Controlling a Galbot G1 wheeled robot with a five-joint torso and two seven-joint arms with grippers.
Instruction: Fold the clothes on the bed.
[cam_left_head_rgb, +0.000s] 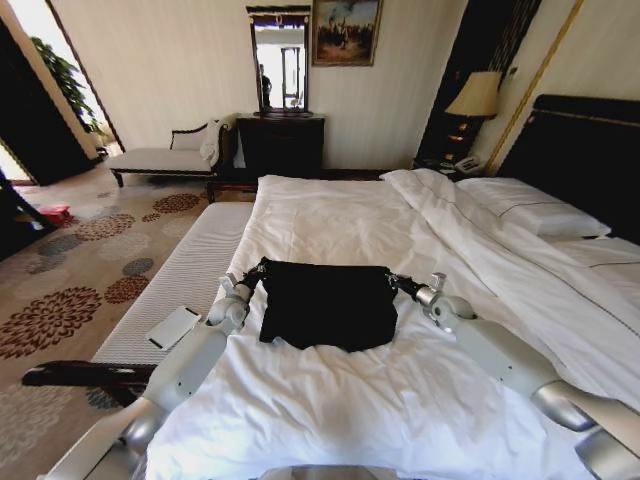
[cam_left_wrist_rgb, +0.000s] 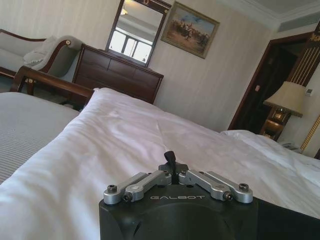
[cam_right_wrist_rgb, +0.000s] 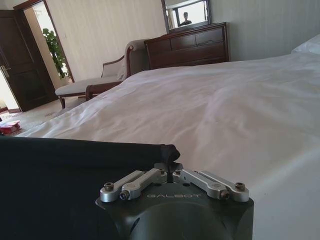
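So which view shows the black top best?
The head view: the whole black top hangs above the white bed, stretched between the left gripper and right gripper. The right wrist view shows one dark stretch and a pinched corner; the left wrist view shows a small pinched tip.

A dark dresser (cam_left_head_rgb: 280, 143) under a mirror (cam_left_head_rgb: 279, 60), beside a pale chaise (cam_left_head_rgb: 160, 158).

white-duveted bed (cam_left_head_rgb: 330, 420), black top (cam_left_head_rgb: 328, 303) held up over it, pillows (cam_left_head_rgb: 535, 212)
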